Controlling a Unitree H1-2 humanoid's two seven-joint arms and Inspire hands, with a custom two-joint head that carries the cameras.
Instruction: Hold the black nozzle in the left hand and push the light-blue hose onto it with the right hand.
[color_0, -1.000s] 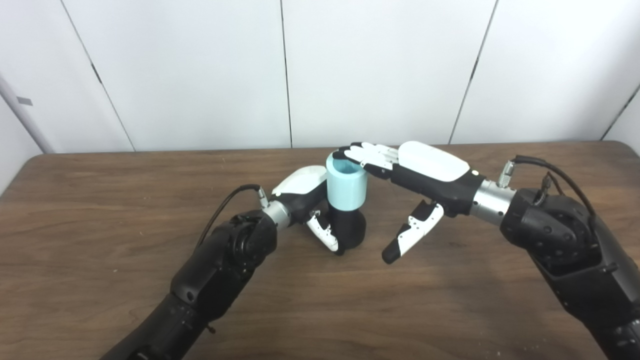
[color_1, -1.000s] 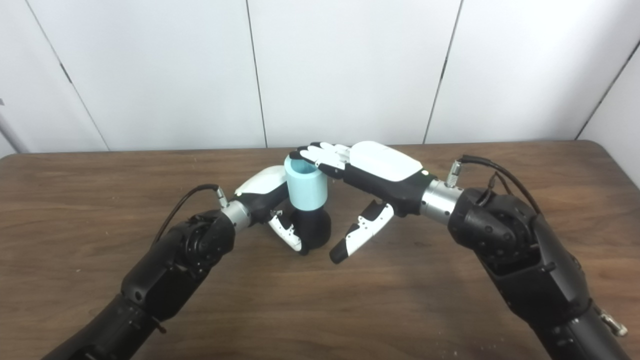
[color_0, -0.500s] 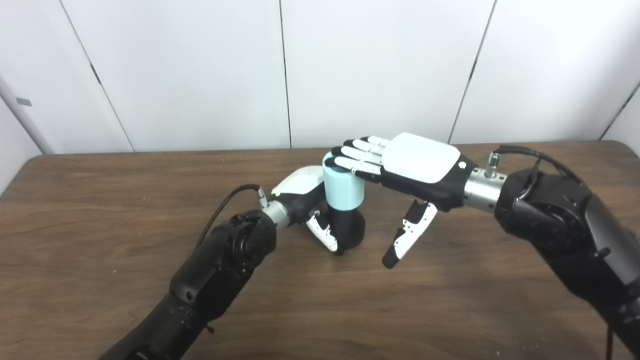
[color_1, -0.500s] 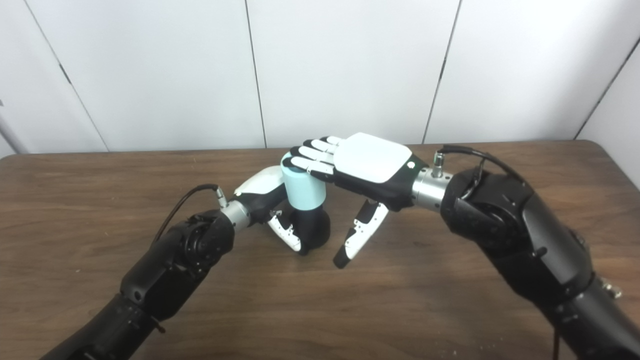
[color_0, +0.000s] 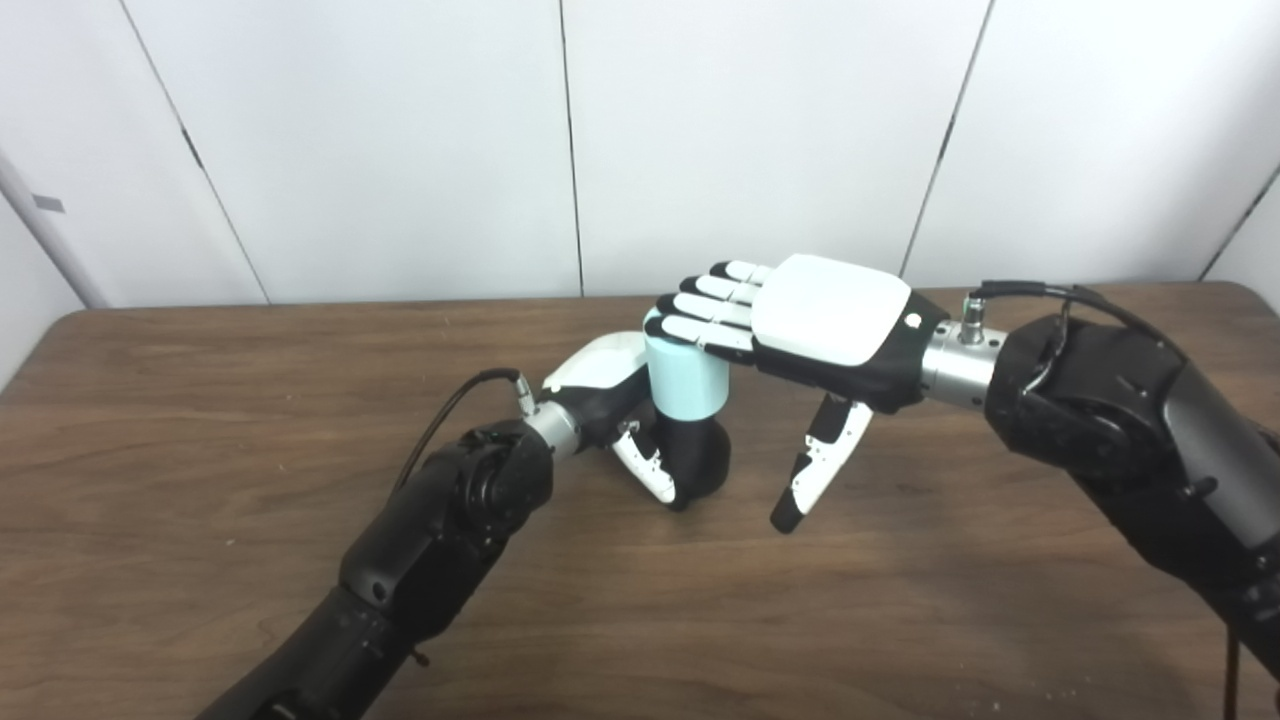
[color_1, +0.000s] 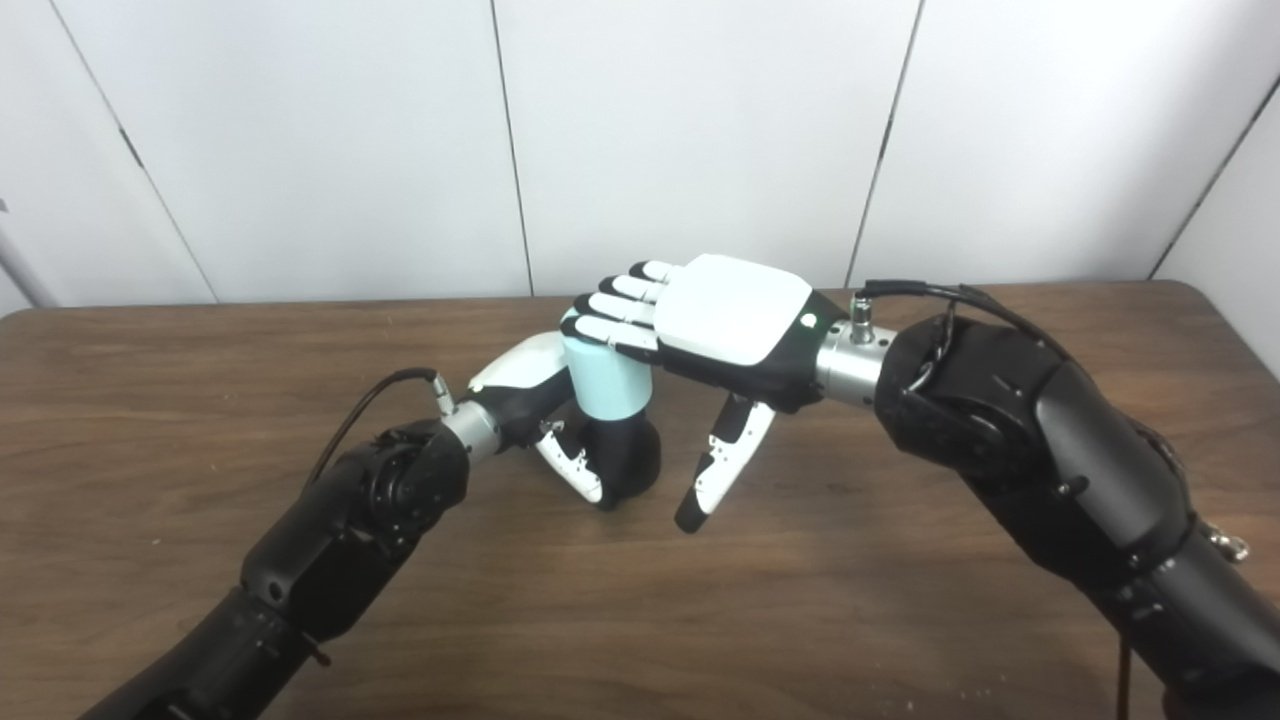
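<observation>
Left robot hand grips nozzle. Hose sits on top; right robot hand, flat and empty, presses at 12 o'clock. Seating looks unfinished.

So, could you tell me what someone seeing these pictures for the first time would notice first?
Probably the light-blue hose at mid-table, standing upright on the black nozzle. The right hand lies flat over the hose's top, fingers straight and thumb hanging free, holding nothing. The left hand is wrapped around the nozzle from the left, on the dark wooden table.
</observation>
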